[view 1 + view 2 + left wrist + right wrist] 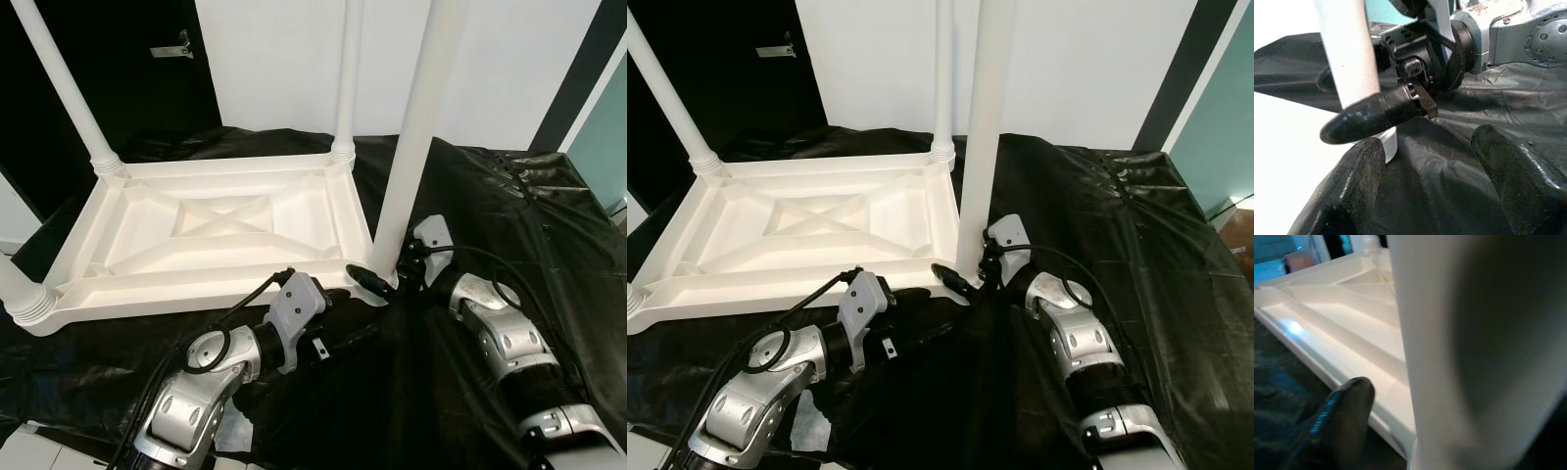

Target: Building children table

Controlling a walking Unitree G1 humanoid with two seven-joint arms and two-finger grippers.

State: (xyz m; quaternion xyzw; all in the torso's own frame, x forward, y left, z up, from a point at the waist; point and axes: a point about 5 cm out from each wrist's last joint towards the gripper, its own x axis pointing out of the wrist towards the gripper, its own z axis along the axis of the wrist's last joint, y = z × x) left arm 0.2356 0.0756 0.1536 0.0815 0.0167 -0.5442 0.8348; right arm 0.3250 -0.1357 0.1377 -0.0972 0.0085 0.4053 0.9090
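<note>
A white children's table lies upside down on a black sheet. Three white legs stand in its other corners, such as the far left leg. At the near right corner my right gripper is open around the base of the fourth leg, which stands upright in its socket. One of its fingers lies across the front of the leg. My left gripper is open just above the sheet. It points at that same corner from a short way off and holds nothing.
The black sheet spreads wide to the right and front, wrinkled in places. A white wall and a dark door stand behind the table. Pale floor tiles show at the near left.
</note>
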